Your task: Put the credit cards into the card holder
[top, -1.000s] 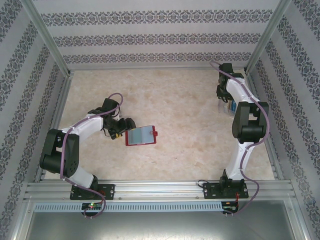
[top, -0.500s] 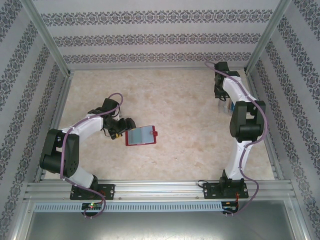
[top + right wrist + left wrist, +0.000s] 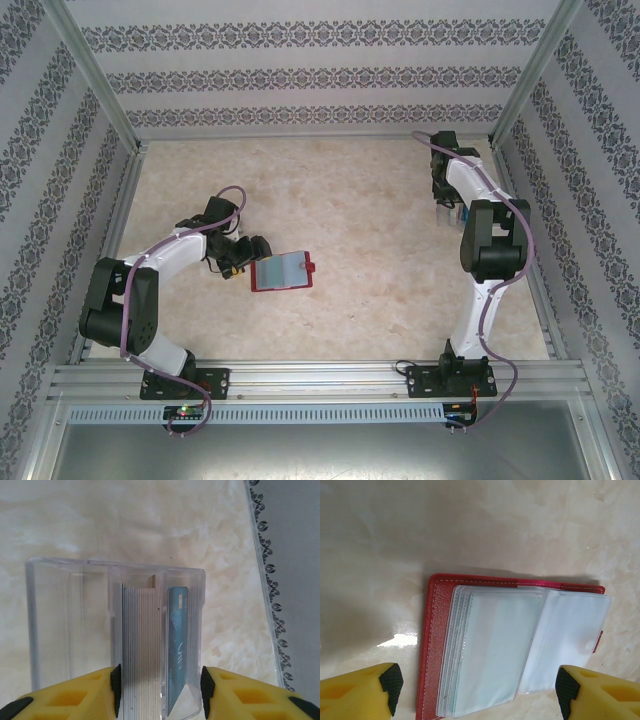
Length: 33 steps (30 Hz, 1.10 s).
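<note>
The clear card holder (image 3: 75, 630) stands on the table by the right wall, small in the top view (image 3: 456, 213). One blue credit card (image 3: 177, 645) stands on edge inside it, next to a ribbed whitish strip (image 3: 142, 650). My right gripper (image 3: 160, 690) hangs just above the holder, open, with its pads on either side of the strip and card and touching neither. My left gripper (image 3: 479, 692) is open over the near edge of a red wallet (image 3: 432, 630), which lies opened flat. A pale teal face shows through the wallet's top clear sleeve (image 3: 495, 650).
The red wallet (image 3: 282, 271) lies left of centre, right beside the left gripper (image 3: 250, 262). The patterned right wall (image 3: 295, 580) rises close beside the holder. Metal frame rails run along the table's sides and near edge (image 3: 320, 380).
The right arm's wrist has drawn back a little toward the far wall and its jaws stand wider than a second ago. The left arm and the wallet have not moved.
</note>
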Each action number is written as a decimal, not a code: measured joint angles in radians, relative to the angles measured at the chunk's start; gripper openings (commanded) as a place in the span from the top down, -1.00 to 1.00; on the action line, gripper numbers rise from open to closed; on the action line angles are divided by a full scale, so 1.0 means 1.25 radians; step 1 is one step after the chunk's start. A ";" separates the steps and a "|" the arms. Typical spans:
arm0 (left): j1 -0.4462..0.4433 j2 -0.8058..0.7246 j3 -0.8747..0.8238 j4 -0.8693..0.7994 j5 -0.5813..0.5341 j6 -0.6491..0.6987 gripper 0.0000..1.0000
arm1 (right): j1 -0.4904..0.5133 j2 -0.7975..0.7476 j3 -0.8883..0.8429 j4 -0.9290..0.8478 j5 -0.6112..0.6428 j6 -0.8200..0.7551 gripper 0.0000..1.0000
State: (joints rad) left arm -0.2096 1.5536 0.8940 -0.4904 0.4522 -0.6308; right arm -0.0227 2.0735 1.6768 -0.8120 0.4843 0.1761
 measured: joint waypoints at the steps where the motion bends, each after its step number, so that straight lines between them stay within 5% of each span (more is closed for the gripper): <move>1: 0.000 0.000 0.000 0.000 0.000 0.000 -0.64 | 0.000 0.000 0.000 0.000 0.002 0.000 0.09; 33: 0.000 0.000 0.000 0.000 0.000 0.000 -0.64 | 0.000 0.000 0.002 -0.009 0.010 -0.016 0.91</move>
State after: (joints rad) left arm -0.2096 1.5536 0.8940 -0.4900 0.4522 -0.6308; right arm -0.0223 2.0731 1.6798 -0.8227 0.4969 0.1566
